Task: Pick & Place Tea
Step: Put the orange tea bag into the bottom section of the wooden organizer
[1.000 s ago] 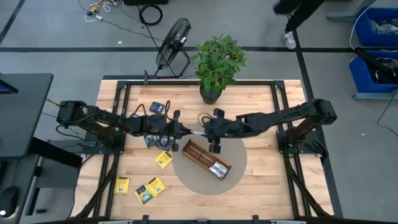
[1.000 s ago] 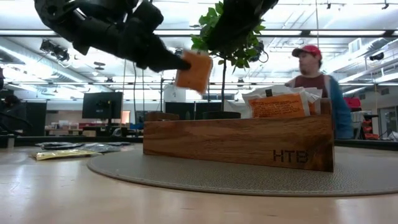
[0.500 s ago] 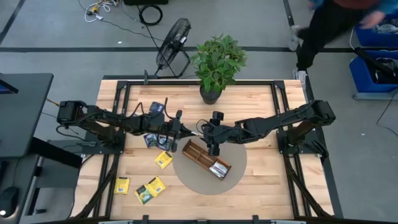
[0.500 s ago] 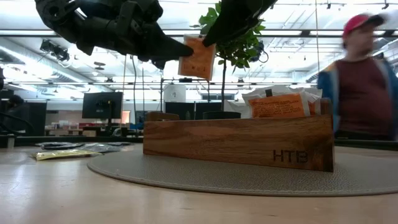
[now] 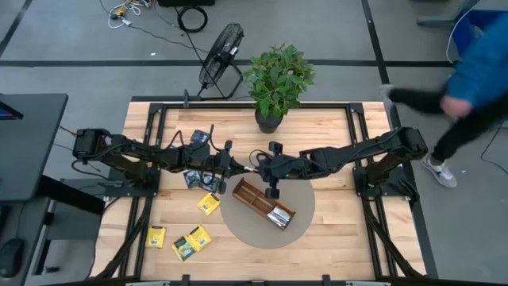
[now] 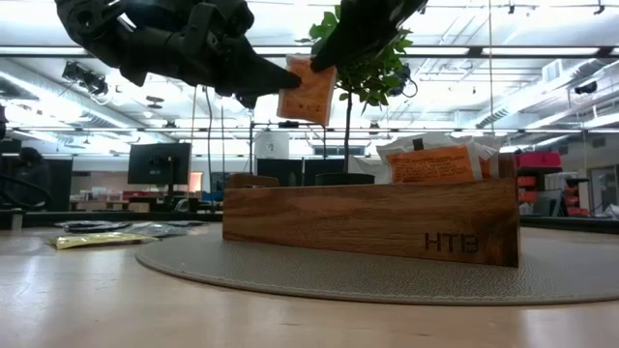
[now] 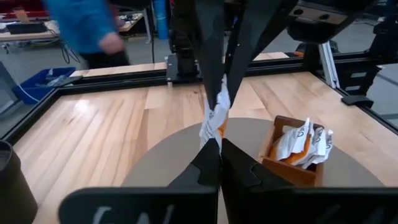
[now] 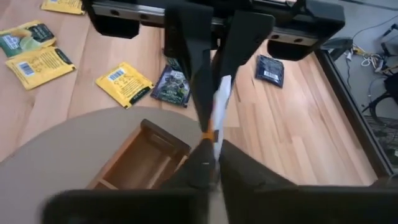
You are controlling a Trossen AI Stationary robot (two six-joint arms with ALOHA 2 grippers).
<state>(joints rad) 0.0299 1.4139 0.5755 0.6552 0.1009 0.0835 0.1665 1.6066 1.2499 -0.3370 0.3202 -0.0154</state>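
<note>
An orange-and-white tea sachet hangs in the air over the far left end of the wooden tray, between my two arms. My left gripper reaches in from the table's left and is shut on it. My right gripper comes from the right and is shut on the same sachet. More orange-and-white sachets stand upright in one end of the tray. Yellow sachets and navy sachets lie flat on the table to the left. My left gripper pinches the sachet's edge nearest its own arm between its two fingers. The fingers come nearly level from the table's left. The sachet stands on edge, lifted clear of the tray and table. My right gripper pinches the sachet's opposite edge, near the upper corner, between its two fingers. The fingers slant down from the table's right. The sachet stays upright in the air, held at both sides.
The tray sits on a round grey mat at the table's middle. A potted plant stands at the far edge and a fan on the floor behind it. A person moves past the far right corner.
My left gripper has tipped up a little, and the sachet has risen slightly and turned from tilted to more upright. My right gripper's fingers have come onto the sachet's upper corner. The person behind the table has walked off toward the right.
</note>
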